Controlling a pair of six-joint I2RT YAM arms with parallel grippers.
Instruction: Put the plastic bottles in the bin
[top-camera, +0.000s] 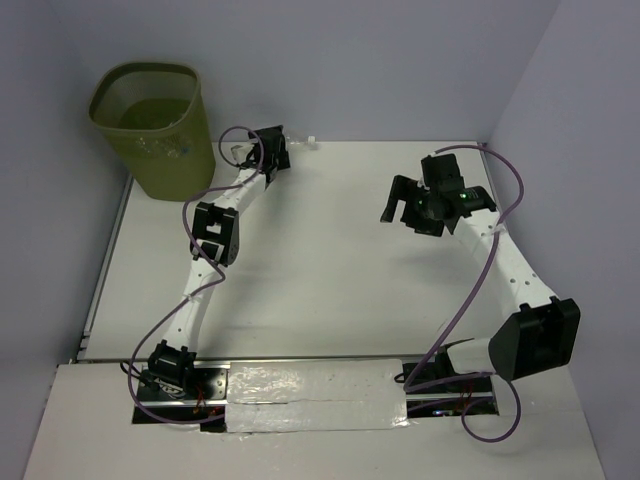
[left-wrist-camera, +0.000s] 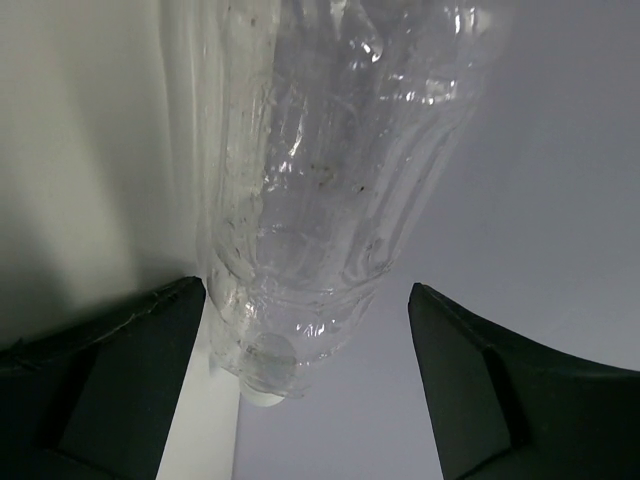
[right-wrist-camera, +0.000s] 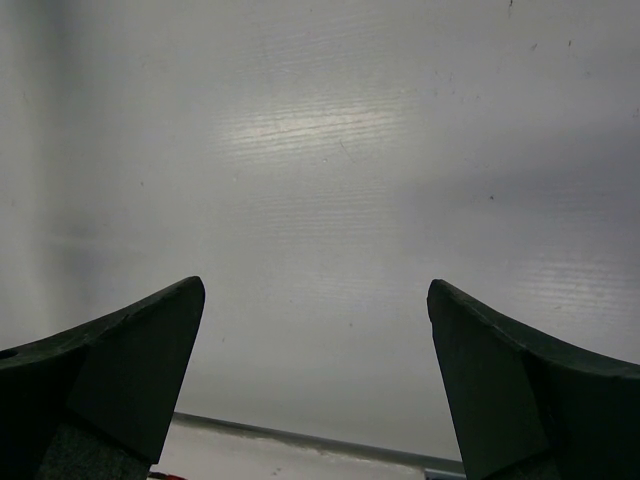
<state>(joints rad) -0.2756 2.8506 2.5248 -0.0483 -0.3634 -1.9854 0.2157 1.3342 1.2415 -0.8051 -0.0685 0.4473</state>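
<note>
Plastic bottle (left-wrist-camera: 310, 180) lies between the wide-spread left gripper (left-wrist-camera: 307, 288) jaws — unclamped.

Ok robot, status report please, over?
Left pincer open, clear bottle at its tips, ungripped. Right pincer open, empty. Bin far left; nothing seen blocking.

Soft, even light is coming down from above the table (top-camera: 330, 270), throwing only faint shadows on it. Glare is shining off the silvery strip (top-camera: 320, 395) at the table's near edge. Highlights are glinting on the close, slightly blurred plastic bottle (left-wrist-camera: 330, 180).
</note>
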